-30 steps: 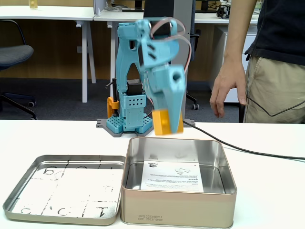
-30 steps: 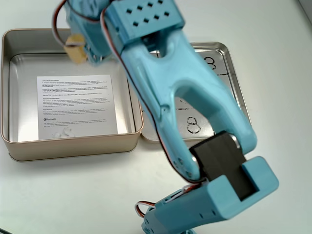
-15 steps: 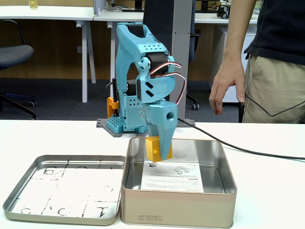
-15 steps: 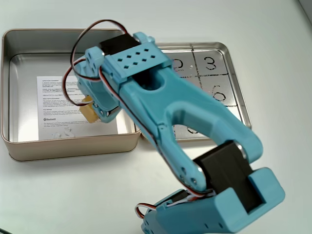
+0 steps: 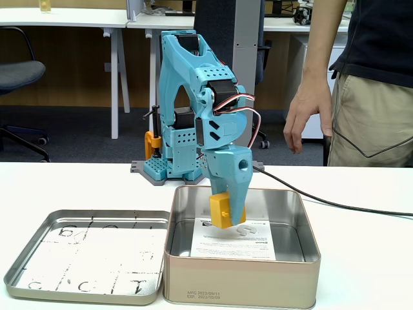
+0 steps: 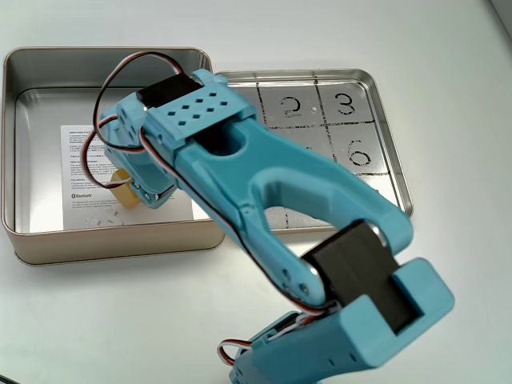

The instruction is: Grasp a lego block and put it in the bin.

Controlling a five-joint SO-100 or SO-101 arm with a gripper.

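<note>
The block is yellow-orange and is held in the end effector, whose jaws are closed on it from two sides. In a fixed view from the front it hangs inside the opening of the bin, below the rim, above the white printed sheet on the bottom; I cannot tell if it touches the sheet. In a fixed view from above, only a small part of the block shows under the blue wrist, over the right part of the sheet, and the end effector is mostly hidden by the arm. The bin is a deep silver tin with round corners. Just beside it lies the lid, shallow and flat, with black markings; the two tins seem to touch along one side. In the view from above the lid shows numbers 2, 3 and 6 in a grid. Both stand on the white surface. The arm is light blue, its base behind the bin, and a black cable runs over the surface to the right. Behind the surface, at the right of the front view, stands a person, with one hand hanging down.
</note>
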